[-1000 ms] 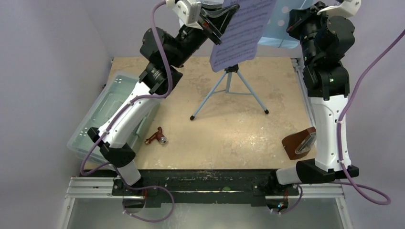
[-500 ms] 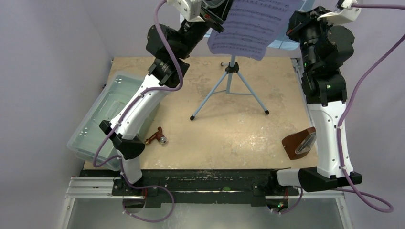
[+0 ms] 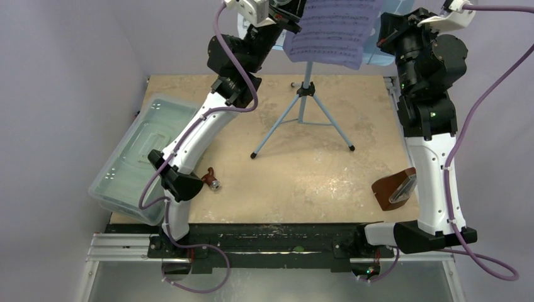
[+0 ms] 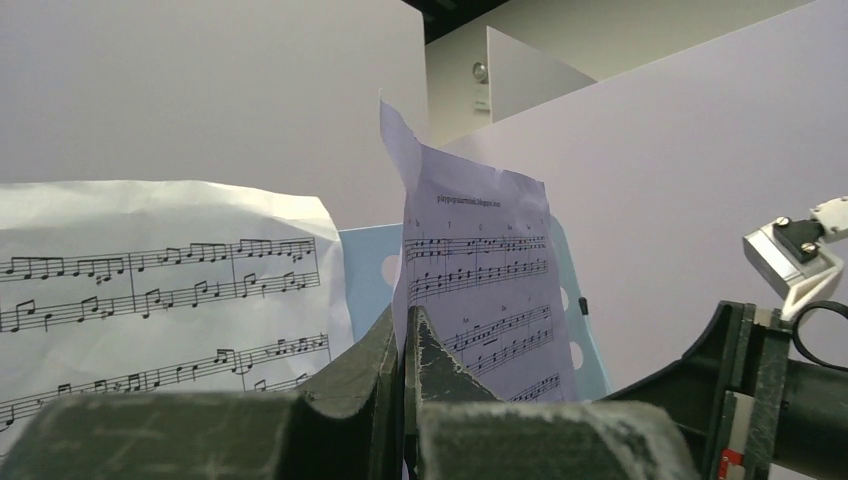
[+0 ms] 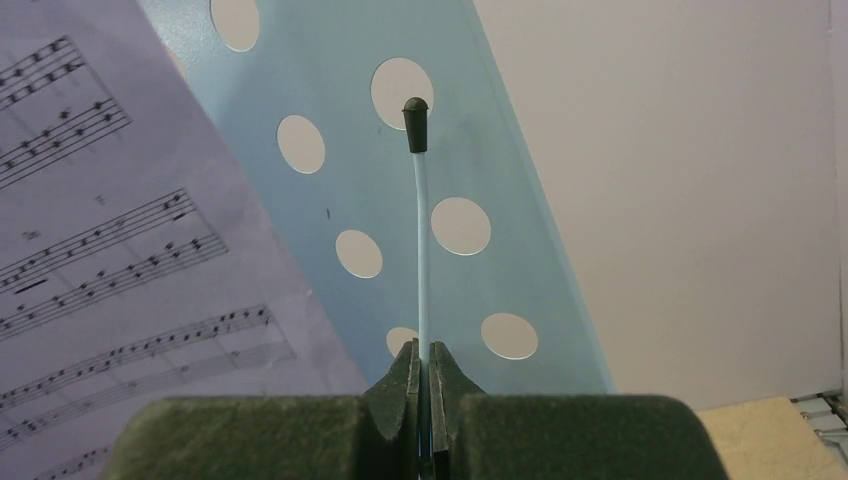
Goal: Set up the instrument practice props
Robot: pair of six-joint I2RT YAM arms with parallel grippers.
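Lilac sheet-music page [image 4: 480,290] sits pinched by its edge between the closed jaws of our left gripper [image 4: 404,335], held up against the light-blue music stand [image 5: 480,130]. Our right gripper [image 5: 421,365] is clamped on the stand's thin page-retainer wire [image 5: 421,230]. A white page [image 4: 160,290] shows just beside the lilac one. Down on the table [image 3: 302,182], the metronome [image 3: 395,189] rests near our right arm.

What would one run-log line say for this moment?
left gripper: shut on lilac page | right gripper: shut on music stand's retainer wire | metronome: on table
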